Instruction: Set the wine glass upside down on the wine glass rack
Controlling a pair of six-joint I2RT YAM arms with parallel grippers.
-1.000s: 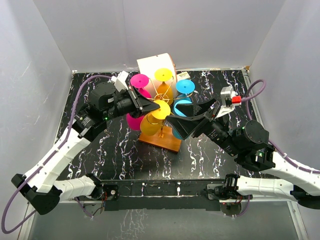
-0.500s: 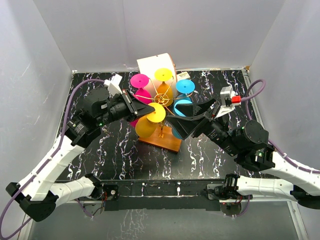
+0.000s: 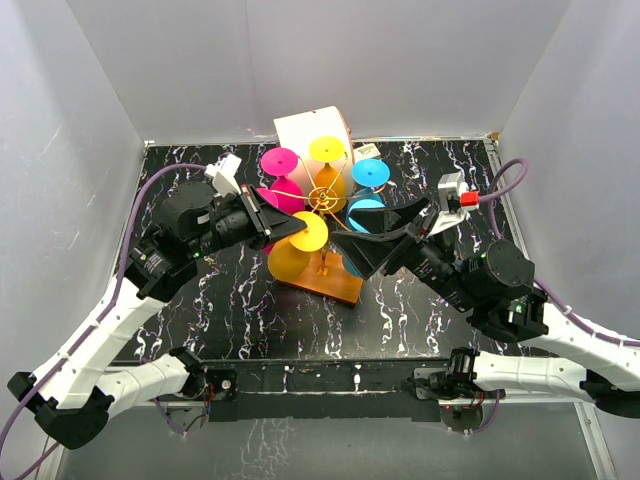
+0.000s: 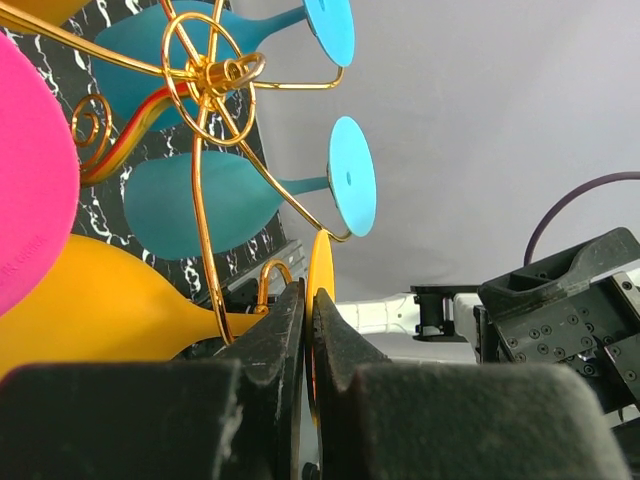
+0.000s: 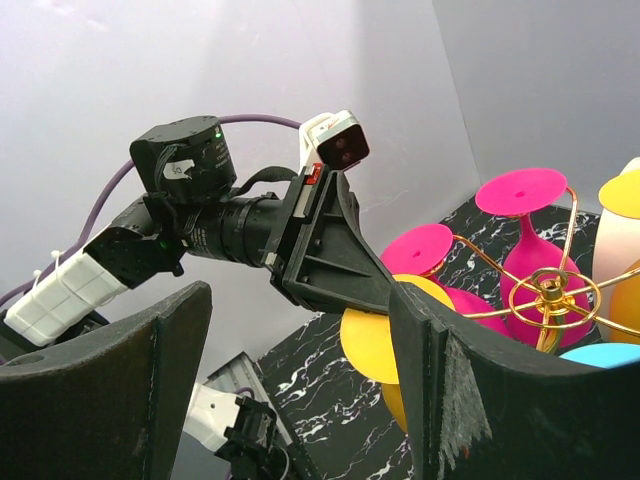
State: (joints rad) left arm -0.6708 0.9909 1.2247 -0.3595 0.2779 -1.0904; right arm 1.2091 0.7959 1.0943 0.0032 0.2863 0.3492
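While my left gripper (image 3: 297, 228) is clenched on the thin foot of the yellow-orange stemmed wine glass (image 3: 289, 260), hanging at the near left of the gold wire rack (image 3: 325, 197), it seems light and slick. My right gripper (image 3: 360, 232) is released.

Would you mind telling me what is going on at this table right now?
The left hand is pinched shut on the foot of an orange-yellow wine glass, holding it foot uppermost at the near side of the gold wine glass rack. A pink glass, a yellow glass and a blue glass, among others, already hang from other arms. Whether the held glass sits on its wire arm is unclear. The right hand is open beside the rack, holding nothing.
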